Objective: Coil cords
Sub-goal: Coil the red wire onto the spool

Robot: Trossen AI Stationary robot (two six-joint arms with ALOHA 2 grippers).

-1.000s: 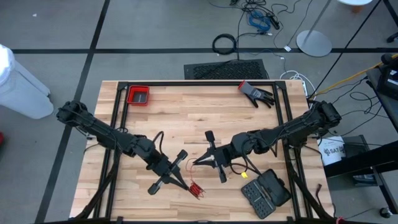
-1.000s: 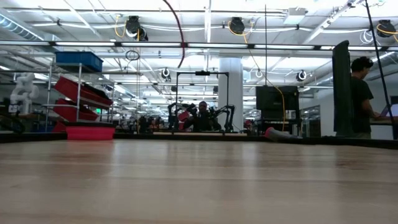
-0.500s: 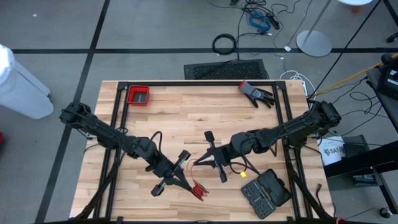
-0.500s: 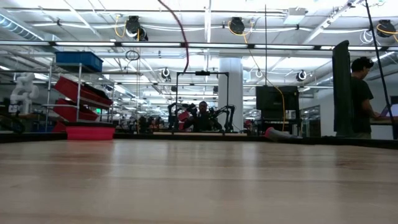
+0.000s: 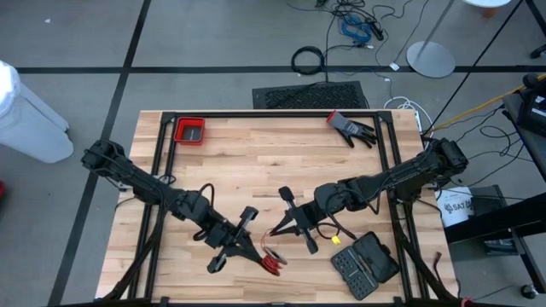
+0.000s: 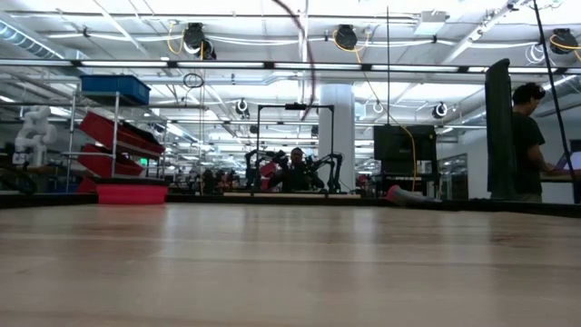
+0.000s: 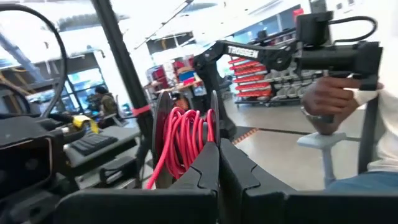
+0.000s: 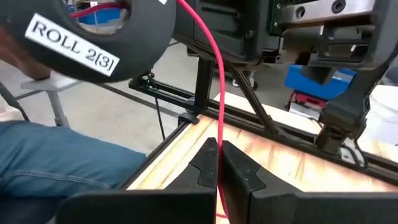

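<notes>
**Grippers clamped on spool and cord, mid-wind**

Left gripper [image 5: 256, 252] clenched on the spool [image 7: 180, 140], near the table's [image 5: 256, 162] front edge. Right gripper [image 8: 218, 163] pinches the red cord [image 8: 211, 68] just beside it. Risk: slack lets loops slip off the disc.

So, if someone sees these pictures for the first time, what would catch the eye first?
Probably the two dark arms meeting near the table's front edge, the left gripper shut on the rim of the red cord's spool and the right gripper pinching the strand. Next, the red tray at the far left corner.
</notes>
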